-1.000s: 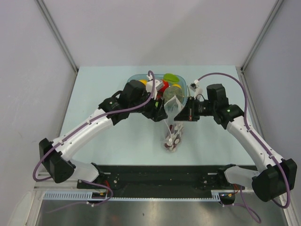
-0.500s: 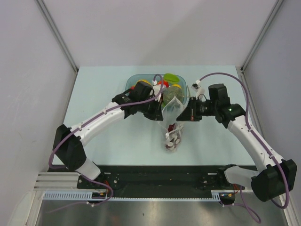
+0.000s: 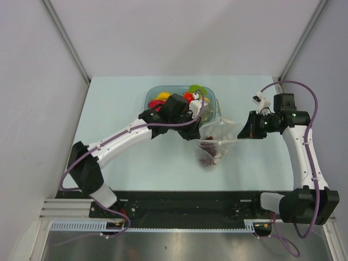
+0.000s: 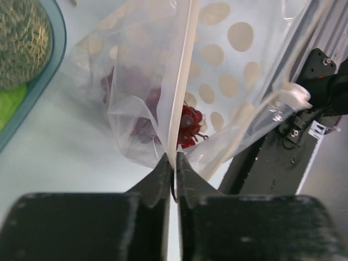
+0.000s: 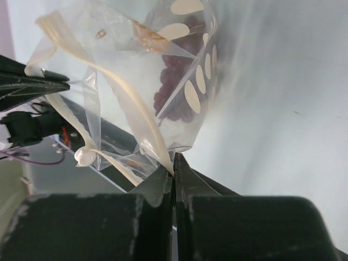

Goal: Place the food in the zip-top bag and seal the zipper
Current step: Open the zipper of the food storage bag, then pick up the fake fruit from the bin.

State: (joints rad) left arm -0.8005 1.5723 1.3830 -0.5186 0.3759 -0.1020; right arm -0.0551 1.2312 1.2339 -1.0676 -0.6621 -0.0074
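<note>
The zip-top bag (image 3: 220, 130), clear with white dots, hangs stretched between both grippers just above the table. Dark red grapes (image 3: 208, 156) sag in its bottom and also show through the plastic as grapes (image 4: 187, 122) and grapes (image 5: 174, 81). My left gripper (image 3: 197, 134) is shut on the bag's left end, the zipper (image 4: 182, 81) running straight out from between its tips (image 4: 173, 160). My right gripper (image 3: 243, 132) is shut on the bag's right end (image 5: 173, 163). The mouth gapes along the middle. The grey-green bumpy ball (image 4: 22, 43) sits in the blue bowl, outside the bag.
The blue translucent bowl (image 3: 151, 92) stands behind the left gripper and holds yellow, red and green toy fruit. Its rim (image 4: 54, 65) lies close to the bag's left side. A black rail (image 3: 185, 204) runs along the near table edge. Grey walls close in on both sides.
The left gripper has closed on the bag's left end. The right arm has swung right, pulling the bag's mouth taut between the two grippers.
</note>
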